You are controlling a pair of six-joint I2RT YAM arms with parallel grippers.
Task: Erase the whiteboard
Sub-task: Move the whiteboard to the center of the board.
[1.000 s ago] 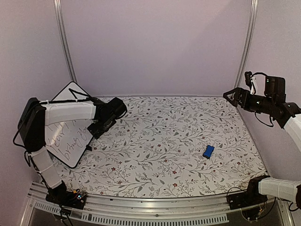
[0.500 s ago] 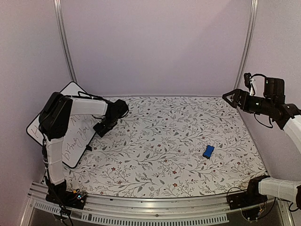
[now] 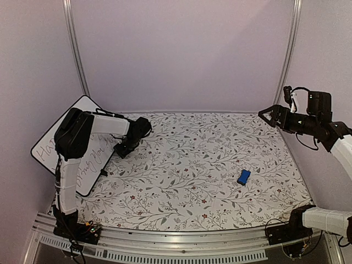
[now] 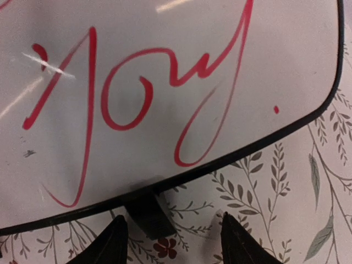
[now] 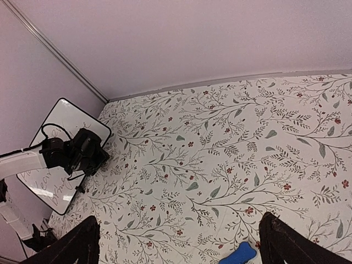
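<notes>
1. The whiteboard sits at the far left of the counter. It is tilted up toward the left wall, with its lower edge down on the floral surface.
2. Red handwritten marker strokes cover the board. In the left wrist view the writing fills the board face above its thin black rim.
3. The left end effector is at the board's right edge, low over the counter. Its fingers are apart, one on either side of the small black foot under the rim. They are not closed on anything.
4. The right end effector is raised over the far right corner, well away from the board. Its fingers are spread wide and hold nothing.
5. A small blue eraser block lies on the right half of the counter, well apart from both end effectors. The right wrist view shows it too, with the board far off at the left.
</notes>
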